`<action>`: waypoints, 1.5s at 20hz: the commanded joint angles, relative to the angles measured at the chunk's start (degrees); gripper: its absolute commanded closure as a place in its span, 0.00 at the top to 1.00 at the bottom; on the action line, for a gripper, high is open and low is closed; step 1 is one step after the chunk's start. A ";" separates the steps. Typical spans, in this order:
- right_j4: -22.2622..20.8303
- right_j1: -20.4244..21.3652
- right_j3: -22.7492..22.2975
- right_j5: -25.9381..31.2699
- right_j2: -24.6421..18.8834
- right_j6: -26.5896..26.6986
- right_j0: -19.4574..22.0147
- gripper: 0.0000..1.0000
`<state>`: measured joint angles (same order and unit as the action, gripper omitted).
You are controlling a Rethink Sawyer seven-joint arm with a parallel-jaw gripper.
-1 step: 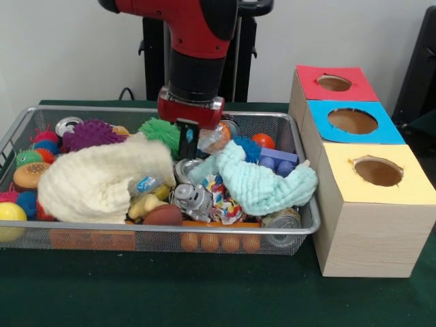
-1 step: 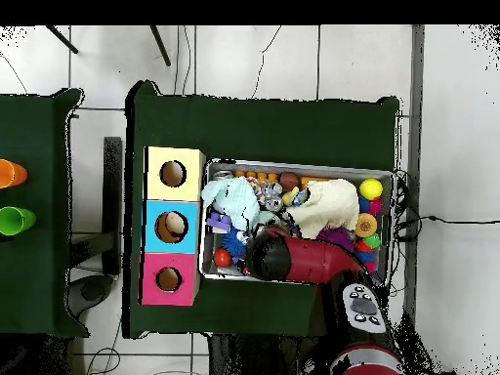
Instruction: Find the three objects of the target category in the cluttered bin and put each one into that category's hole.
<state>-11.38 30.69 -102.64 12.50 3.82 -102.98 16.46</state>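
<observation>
The gripper (image 1: 189, 142) hangs low over the middle of the bin (image 1: 13, 133), just above center frame in the front view, its tips down among the clutter between the green spiky ball (image 1: 161, 130) and a wrapped item (image 1: 212, 138). Its fingers are closed, but whether they are pinched on something cannot be told; the dark tips are lost against the objects behind them.

The main risk is a wrong or double pick. The pile is tightly packed, so a grip here could catch the ball's spikes or the edge of the teal cloth (image 1: 262, 182) along with the intended piece, and the cloth could drag neighbours out on a lift. The cream cloth (image 1: 95, 180) at left center covers much of the bin, so targets may lie hidden beneath it. A loose grasp could also drop an item short of the holes, since the box (image 1: 368, 225) stands at the right of the frame, beside the bin.

The target category is not evident. Candidates include the silvery cans: one (image 1: 185, 169) just below the gripper, another (image 1: 281, 219) at the bin's lower right, a third (image 1: 68, 125) at upper left. They look smooth, rounded and slippery. In the overhead view the arm (image 2: 298, 259) covers the bin's lower middle.
</observation>
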 commanded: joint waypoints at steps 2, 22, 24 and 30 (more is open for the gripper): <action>6.86 -1.96 -12.30 2.78 -0.67 -15.61 -0.95 0.00; 9.03 -8.45 3.53 8.16 3.65 -6.52 -4.13 0.00; 9.20 -9.42 6.89 10.76 3.98 -5.69 -4.69 0.00; 8.15 -13.11 13.62 12.03 1.63 -2.64 -2.59 0.00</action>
<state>-3.73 25.54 -99.40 17.34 9.87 -103.14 13.18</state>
